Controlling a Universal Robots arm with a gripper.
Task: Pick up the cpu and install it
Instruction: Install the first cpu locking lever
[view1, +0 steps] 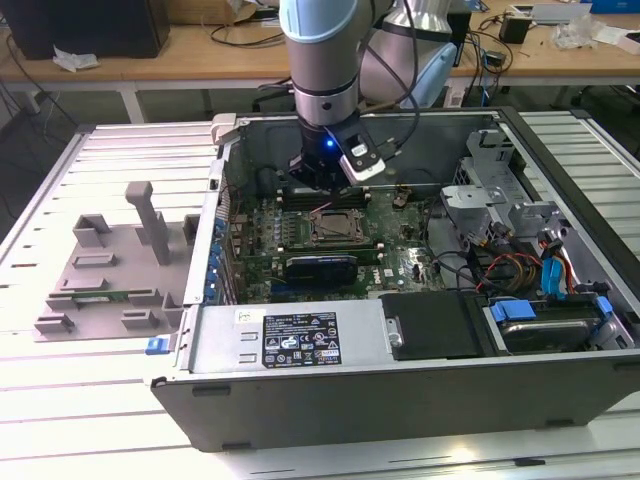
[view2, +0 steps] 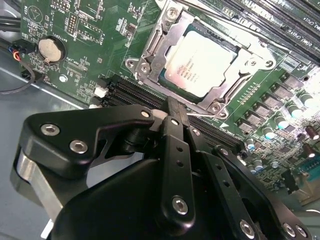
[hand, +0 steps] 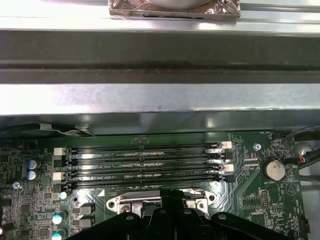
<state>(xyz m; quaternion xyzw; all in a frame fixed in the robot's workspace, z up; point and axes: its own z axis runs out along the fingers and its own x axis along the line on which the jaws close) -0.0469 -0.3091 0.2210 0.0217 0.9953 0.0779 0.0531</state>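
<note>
- The cpu (view2: 200, 62) lies already in the socket (view2: 150, 50) on the motherboard (view2: 90, 30), its silvery top up; so I judge the placing step is done or at its very end.
- In the exterior view the arm (view1: 320, 60) reaches down into the open case (view1: 420, 400), and the hand (view1: 318, 178) hangs just above the board, near the socket (view1: 335, 228) and on its far side.
- In the second wrist view the hand (view2: 176, 111) shows its fingers (view2: 175, 145) brought together to 1 narrow black bar; no gap shows between them and nothing is held there. I judge it closed and empty.
- The fingertip sits beside the socket's edge, over the memory slots (view2: 135, 92); whether it touches the board I cannot tell.
- In the first wrist view the 4 memory slots (hand: 145, 162) run across the board, and the metal frame (hand: 120, 204) of the socket is just beside the hand (hand: 170, 200).
- The cpu looks flat and square inside the frame, not tilted.
- What the install calls for now, in my judgement, is a check that the chip sits even, and care not to press on the slots.
- The grey fixture (view1: 110, 270) lies on the counter (view1: 60, 400) at the exterior view's left, well apart from the case.
</note>
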